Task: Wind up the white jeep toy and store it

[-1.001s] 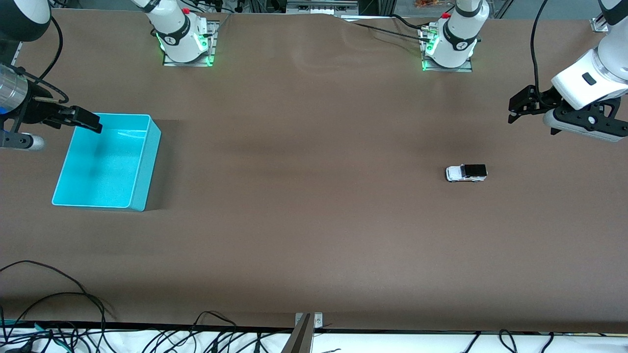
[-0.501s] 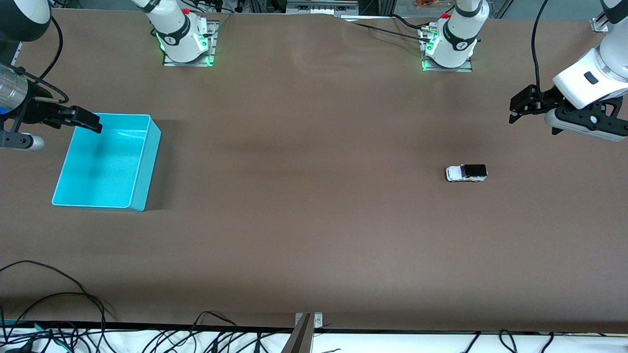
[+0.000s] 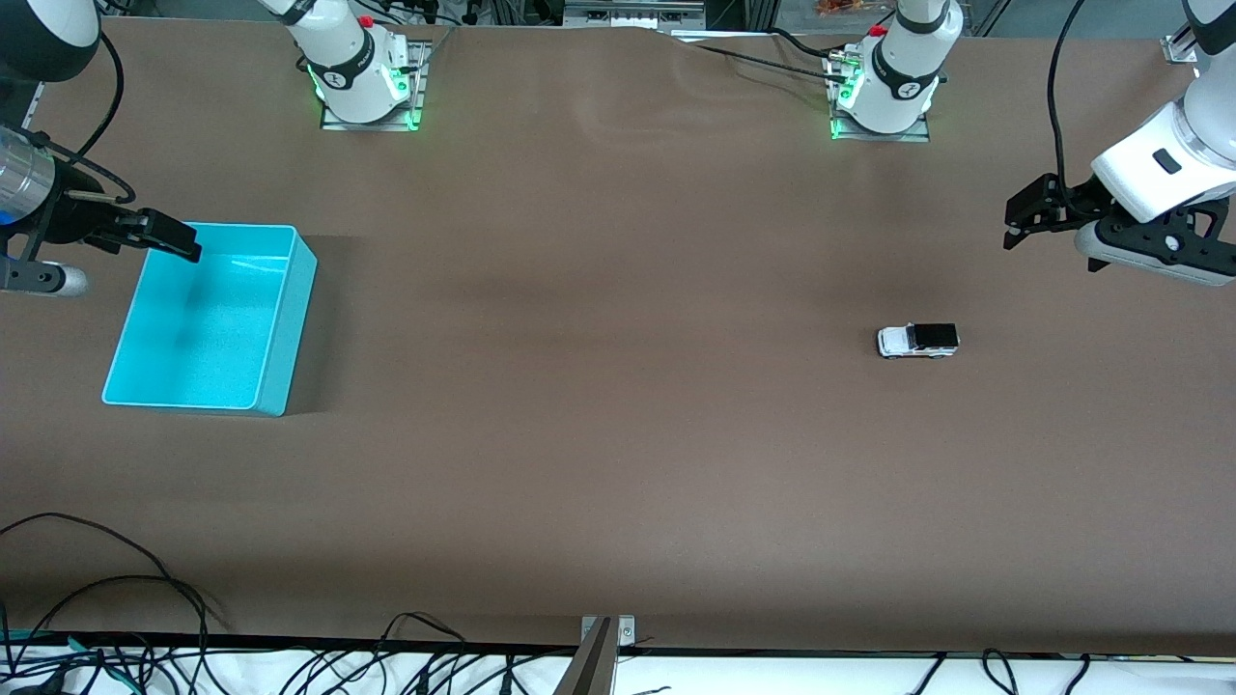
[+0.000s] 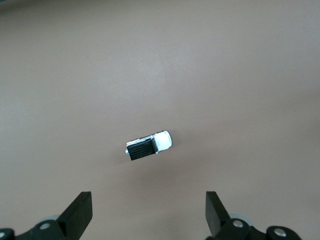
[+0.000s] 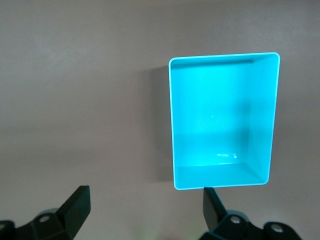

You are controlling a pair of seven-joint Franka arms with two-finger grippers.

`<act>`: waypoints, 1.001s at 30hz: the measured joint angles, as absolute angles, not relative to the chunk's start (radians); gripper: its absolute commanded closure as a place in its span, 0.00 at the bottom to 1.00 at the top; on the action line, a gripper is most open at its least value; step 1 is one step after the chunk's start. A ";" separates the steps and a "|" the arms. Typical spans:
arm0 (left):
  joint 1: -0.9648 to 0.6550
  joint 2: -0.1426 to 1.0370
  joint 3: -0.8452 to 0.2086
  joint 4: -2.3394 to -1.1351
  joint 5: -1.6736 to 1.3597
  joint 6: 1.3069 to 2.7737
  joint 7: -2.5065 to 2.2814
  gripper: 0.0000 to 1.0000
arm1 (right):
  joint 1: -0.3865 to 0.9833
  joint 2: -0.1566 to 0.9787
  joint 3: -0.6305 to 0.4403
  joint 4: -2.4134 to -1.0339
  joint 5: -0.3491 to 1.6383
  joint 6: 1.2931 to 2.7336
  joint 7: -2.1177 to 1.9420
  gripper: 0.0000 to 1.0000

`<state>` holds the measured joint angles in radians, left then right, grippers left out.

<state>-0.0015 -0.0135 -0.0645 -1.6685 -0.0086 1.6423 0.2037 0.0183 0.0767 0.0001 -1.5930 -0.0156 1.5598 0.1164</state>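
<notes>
The white jeep toy (image 3: 918,340), tiny with a black roof, rests on its wheels on the brown table toward the left arm's end; it also shows in the left wrist view (image 4: 148,146). My left gripper (image 3: 1014,220) is open and empty, up in the air over bare table near the table's left-arm end, apart from the jeep; its fingers (image 4: 79,214) show wide apart. The turquoise bin (image 3: 280,328) is empty at the right arm's end, also in the right wrist view (image 5: 172,125). My right gripper (image 3: 172,241) is open and empty over the bin's rim.
The arm bases (image 3: 362,72) stand at the table's edge farthest from the front camera. Loose cables (image 3: 116,618) lie along the table's edge nearest to the front camera. Wide bare table lies between bin and jeep.
The left arm's wrist has barely moved. The jeep, the bin and the right arm have not moved.
</notes>
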 measured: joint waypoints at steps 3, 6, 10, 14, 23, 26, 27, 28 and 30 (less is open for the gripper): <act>-0.001 -0.013 -0.064 -1.668 -0.008 1.642 0.204 0.00 | 0.018 0.077 0.000 -1.593 -0.016 1.560 0.116 0.00; -0.001 -0.013 -0.064 -1.668 -0.008 1.642 0.204 0.00 | 0.018 0.077 0.000 -1.593 -0.016 1.560 0.116 0.00; -0.003 -0.012 -0.066 -1.664 -0.008 1.642 0.204 0.00 | 0.018 0.077 0.000 -1.593 -0.016 1.560 0.116 0.00; -0.003 -0.011 -0.067 -1.654 -0.008 1.642 0.204 0.00 | 0.018 0.077 0.000 -1.593 -0.016 1.560 0.116 0.00; -0.003 -0.010 -0.066 -1.649 -0.008 1.640 0.204 0.00 | 0.018 0.077 0.000 -1.593 -0.016 1.560 0.116 0.00; -0.003 -0.009 -0.066 -1.649 -0.008 1.640 0.204 0.00 | 0.018 0.077 0.000 -1.593 -0.016 1.560 0.116 0.00; -0.003 -0.009 -0.066 -1.649 -0.008 1.640 0.204 0.00 | 0.018 0.077 0.000 -1.593 -0.016 1.560 0.116 0.00; -0.003 -0.009 -0.066 -1.649 -0.008 1.640 0.204 0.00 | 0.018 0.077 0.000 -1.593 -0.016 1.560 0.116 0.00; -0.002 -0.009 -0.066 -1.648 -0.008 1.640 0.204 0.00 | 0.018 0.077 0.000 -1.593 -0.016 1.560 0.116 0.00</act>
